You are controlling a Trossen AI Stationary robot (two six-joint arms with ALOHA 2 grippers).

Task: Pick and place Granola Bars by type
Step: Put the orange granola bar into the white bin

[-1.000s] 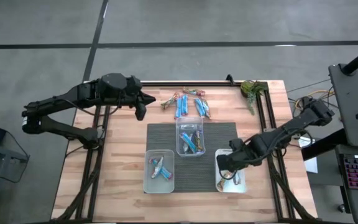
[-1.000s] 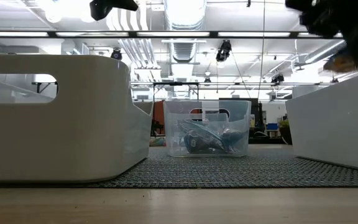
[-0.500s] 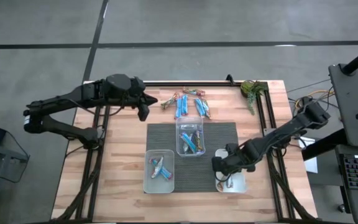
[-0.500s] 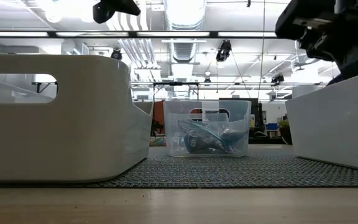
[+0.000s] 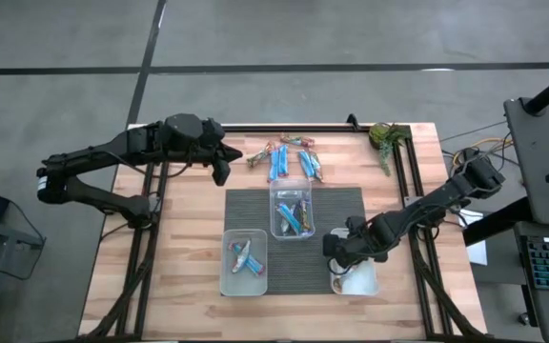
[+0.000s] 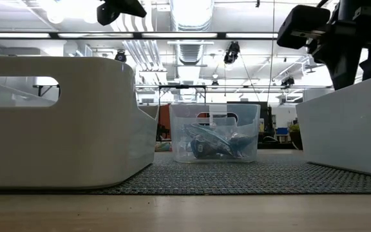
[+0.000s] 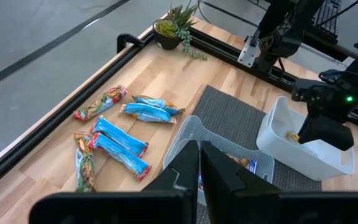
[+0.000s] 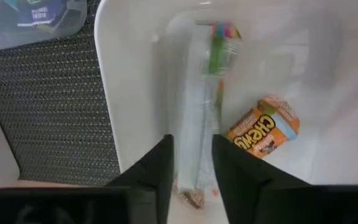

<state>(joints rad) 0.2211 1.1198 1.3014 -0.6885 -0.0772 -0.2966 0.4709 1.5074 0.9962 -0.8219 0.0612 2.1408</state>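
Several granola bars (image 5: 284, 157), mostly blue, lie flat in a cluster on the bare wood at the table's far side, also in the left wrist view (image 7: 120, 127). My left gripper (image 5: 221, 171) (image 7: 200, 149) hovers shut to their left. My right gripper (image 5: 335, 252) (image 8: 192, 142) hangs part open inside the near right white tub (image 5: 362, 283), over the left part of its floor. On that tub's floor lie an orange bar (image 8: 263, 127) and a pale long bar with a green end (image 8: 211, 74). More bars lie in the middle clear tub (image 5: 294, 214) and in the near left tub (image 5: 244, 259).
The three tubs stand on a dark mat (image 5: 341, 205) in the table's middle. A small green plant (image 5: 386, 136) sits at the far right corner. A black rail (image 5: 294, 127) runs along the far edge. Bare wood lies left of the mat.
My right gripper has moved toward the table's left, from over the near right tub's middle to over the left part of its floor. An orange bar that showed under it in the low view a second ago no longer shows there.
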